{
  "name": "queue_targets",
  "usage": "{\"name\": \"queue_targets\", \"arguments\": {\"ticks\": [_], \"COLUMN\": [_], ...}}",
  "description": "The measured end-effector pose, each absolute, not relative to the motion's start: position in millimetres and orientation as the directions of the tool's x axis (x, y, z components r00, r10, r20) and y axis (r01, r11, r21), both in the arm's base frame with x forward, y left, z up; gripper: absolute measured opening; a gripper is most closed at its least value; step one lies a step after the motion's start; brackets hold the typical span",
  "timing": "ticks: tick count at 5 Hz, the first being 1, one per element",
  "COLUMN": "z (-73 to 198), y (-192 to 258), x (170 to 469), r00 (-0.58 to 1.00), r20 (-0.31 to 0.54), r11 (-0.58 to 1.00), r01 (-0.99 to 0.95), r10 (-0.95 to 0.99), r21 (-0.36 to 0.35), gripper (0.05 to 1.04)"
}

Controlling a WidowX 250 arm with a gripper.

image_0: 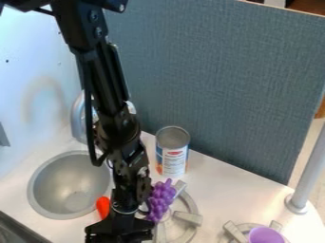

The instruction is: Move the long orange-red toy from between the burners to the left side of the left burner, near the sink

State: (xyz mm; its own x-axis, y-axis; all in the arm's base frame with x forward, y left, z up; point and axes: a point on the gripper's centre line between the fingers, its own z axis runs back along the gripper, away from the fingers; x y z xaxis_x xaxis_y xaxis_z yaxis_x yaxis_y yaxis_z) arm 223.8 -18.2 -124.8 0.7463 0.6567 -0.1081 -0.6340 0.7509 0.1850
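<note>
The gripper (119, 231), whether apart or together I cannot tell, is beside purple grapes (162, 199) on a burner (188, 219), in from the bench's (223, 192) panelled edge; they look light, best held mid-bunch.

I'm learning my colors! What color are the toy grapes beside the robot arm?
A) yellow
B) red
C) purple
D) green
C, because the toy grapes next to the black robot arm show a bunch of round purple bumps.
</note>
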Motion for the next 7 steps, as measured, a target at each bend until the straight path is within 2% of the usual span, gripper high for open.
{"name": "queue_targets", "arguments": {"ticks": [1,2,3,4,6,7], "z": [-123,-106,-59,-31,-2,10], "y": [-20,-36,-53,-59,-71,-75], "x": [225,227,235,242,295,321], "r00": [0.753,0.805,0.885,0.926,0.983,0.983], "r20": [-0.102,-0.051,0.034,0.073,0.097,0.135], "r11": [0.757,0.804,0.886,0.928,0.987,0.992], "r01": [-0.628,-0.582,-0.464,-0.367,-0.152,-0.123], "r10": [0.650,0.591,0.464,0.371,0.155,0.128], "r21": [0.180,0.124,-0.004,-0.059,-0.045,-0.041], "gripper": [0.757,0.969,1.003,1.001,1.001,1.001]}}
